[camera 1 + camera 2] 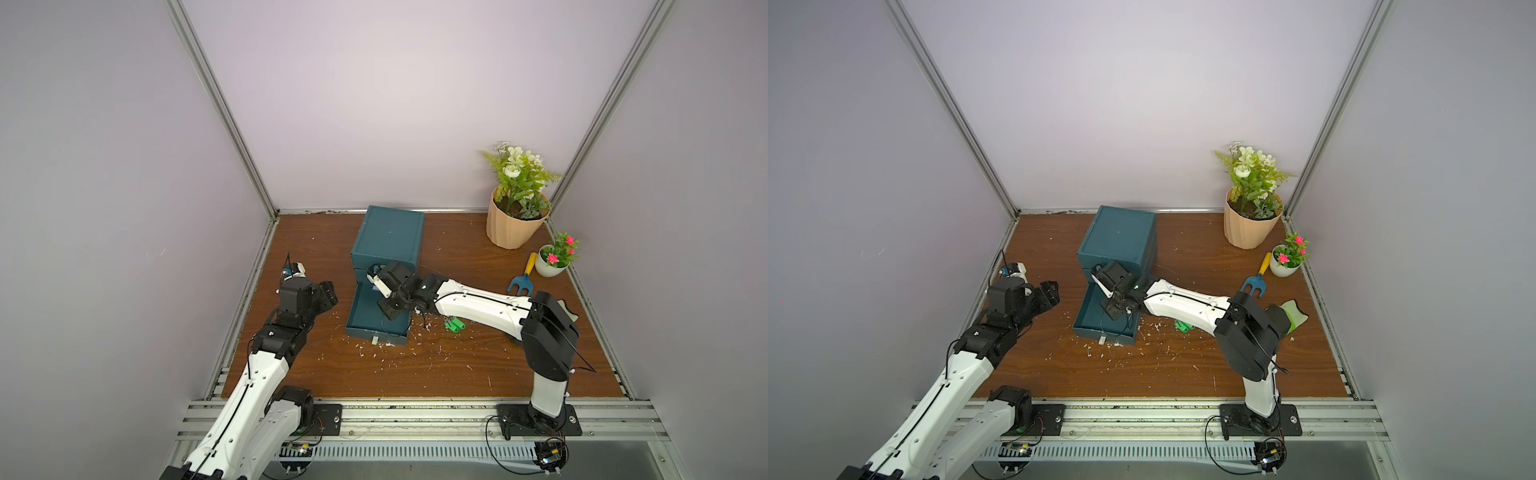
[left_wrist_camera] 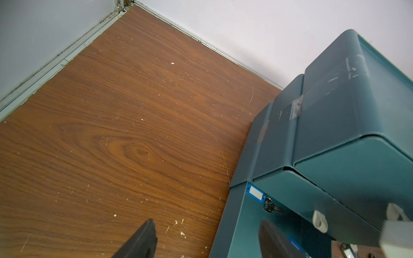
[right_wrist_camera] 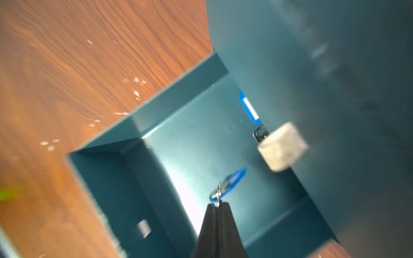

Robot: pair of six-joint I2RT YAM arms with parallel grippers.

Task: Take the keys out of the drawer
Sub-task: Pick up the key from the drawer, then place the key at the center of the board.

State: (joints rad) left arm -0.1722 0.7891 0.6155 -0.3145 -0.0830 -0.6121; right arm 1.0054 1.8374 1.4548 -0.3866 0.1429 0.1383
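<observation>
A teal drawer unit (image 1: 388,237) stands mid-table with its bottom drawer (image 1: 360,322) pulled out. My right gripper (image 3: 217,204) reaches down into the drawer and is shut on the ring of a bunch of keys with a blue tag (image 3: 233,177), held just above the drawer floor. A second bunch of keys with a blue tag (image 3: 249,107) lies at the drawer's back, also seen in the left wrist view (image 2: 255,192). Keys with green tags (image 1: 455,325) lie on the table right of the drawer. My left gripper (image 2: 207,223) hangs open and empty by the drawer's left side.
A large potted plant (image 1: 517,208), a small pot with pink flowers (image 1: 555,257) and a blue garden fork (image 1: 523,278) stand at the back right. A pale green item (image 1: 1293,316) lies behind the right arm. White flecks litter the wooden table (image 1: 457,365).
</observation>
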